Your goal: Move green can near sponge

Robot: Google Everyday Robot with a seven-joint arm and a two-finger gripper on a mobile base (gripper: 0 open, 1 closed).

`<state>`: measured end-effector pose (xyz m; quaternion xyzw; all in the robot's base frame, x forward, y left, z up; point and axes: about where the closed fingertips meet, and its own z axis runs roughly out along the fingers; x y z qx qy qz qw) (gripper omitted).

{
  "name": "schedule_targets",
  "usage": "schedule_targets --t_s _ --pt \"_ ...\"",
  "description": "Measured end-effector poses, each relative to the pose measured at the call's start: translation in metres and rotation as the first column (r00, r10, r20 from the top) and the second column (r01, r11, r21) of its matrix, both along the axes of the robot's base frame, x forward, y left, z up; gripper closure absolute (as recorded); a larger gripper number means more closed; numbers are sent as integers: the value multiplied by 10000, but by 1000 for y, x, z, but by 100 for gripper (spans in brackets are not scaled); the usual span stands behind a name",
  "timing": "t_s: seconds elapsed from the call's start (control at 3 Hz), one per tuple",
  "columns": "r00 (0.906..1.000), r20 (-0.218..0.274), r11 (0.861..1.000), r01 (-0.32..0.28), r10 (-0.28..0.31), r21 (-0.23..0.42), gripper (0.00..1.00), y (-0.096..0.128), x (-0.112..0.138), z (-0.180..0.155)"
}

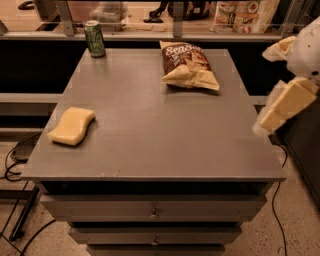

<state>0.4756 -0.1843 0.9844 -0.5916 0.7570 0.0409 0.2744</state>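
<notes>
The green can (94, 38) stands upright at the far left corner of the grey table (150, 125). The pale yellow sponge (72, 125) lies near the table's left front edge, well apart from the can. My gripper (264, 90) hangs at the right side of the table, above its right edge, far from both. Its cream fingers (287, 104) are spread apart with nothing between them.
A brown chip bag (188, 65) lies at the far right of the table. A counter with rails and packaged goods (240, 12) runs behind the table. Drawers (152, 214) sit below the table top. Cables (12, 160) lie on the floor at the left.
</notes>
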Motion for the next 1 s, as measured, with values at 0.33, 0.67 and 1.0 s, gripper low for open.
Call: schedule_targets --t_s 0.33,0.67,1.0 --pt "9964 610 9846 -677 585 1614 0 44 40 8" --pt "9872 1261 9610 -1265 977 2457 0 80 89 27" --pt "9876 1232 9616 -1251 972 2442 0 80 87 26"
